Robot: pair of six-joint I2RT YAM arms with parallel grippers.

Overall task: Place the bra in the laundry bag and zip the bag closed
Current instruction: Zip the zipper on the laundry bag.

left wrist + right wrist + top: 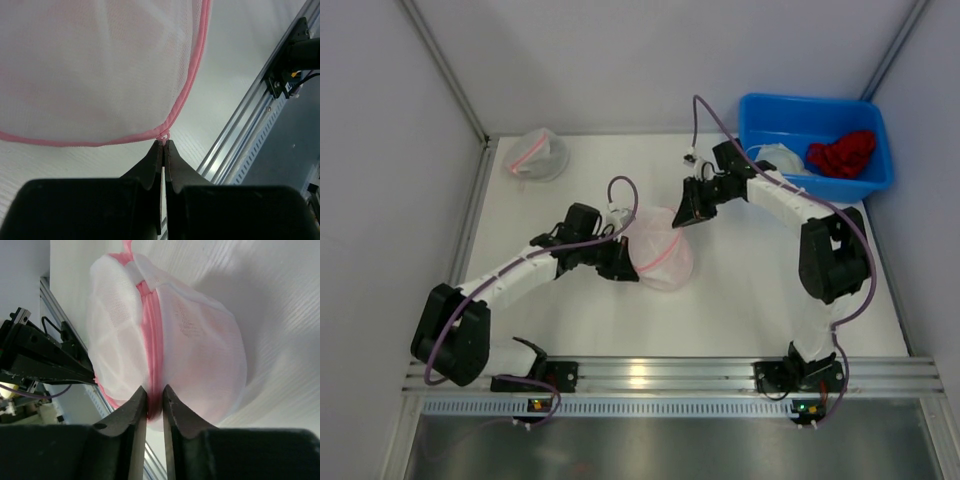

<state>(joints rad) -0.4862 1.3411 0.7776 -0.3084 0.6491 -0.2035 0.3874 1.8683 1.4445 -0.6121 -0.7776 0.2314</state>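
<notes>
So the laundry bag [665,262] sits about in the middle of the tabletop [750,290], puffed up into a white mesh dome with a pink zip [151,330] running over it. Can't make out the bra through the mesh, honestly, just whitish layers.

The left gripper [164,145] is on the bag's near-left side. Its fingers are pressed tight together and pinch a tiny pink loop [163,135] right where the pink trim [195,75] bends at the bag's edge. The rest of the bag fans out away from the tips.

The right gripper [155,391] is on the far-right side of the bag, tips down on the zip line. They stand a sliver apart with the pink band showing in the gap, and I can't tell if they're actually nipping it or just straddling it.

Other stuff: a second mesh bag [537,155] in the far-left corner, well apart from the action. A blue bin [760,105] sits at the far-right corner with a red cloth [842,152] in it and something pale beside that.
</notes>
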